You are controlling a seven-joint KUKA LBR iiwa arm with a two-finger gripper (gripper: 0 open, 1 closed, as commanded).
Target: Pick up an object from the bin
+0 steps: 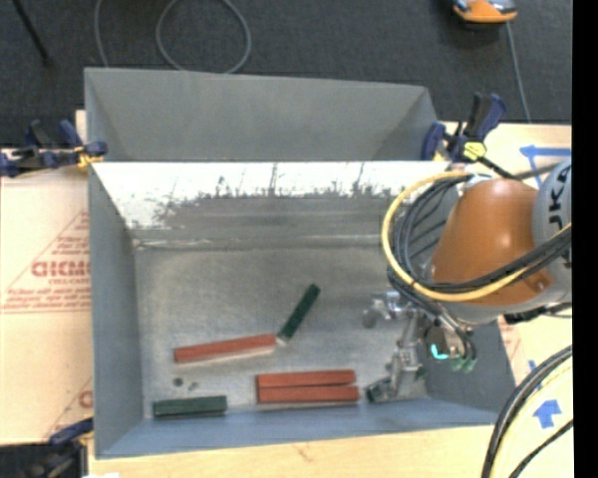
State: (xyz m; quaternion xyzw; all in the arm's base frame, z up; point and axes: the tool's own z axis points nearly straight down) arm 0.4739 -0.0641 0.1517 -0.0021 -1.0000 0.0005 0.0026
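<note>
In the camera view, the claw (404,371) is seen low in the right front corner of the bin (115,297), just beside a small dark block (379,393). Its opening cannot be told. The block is judged light, stiff and smooth, best taken across its narrow sides.

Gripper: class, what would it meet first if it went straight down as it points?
Likely the small dark piece beside the front red block's right end, under the gripper; depth is unclear, so perhaps bare bin floor.
</note>
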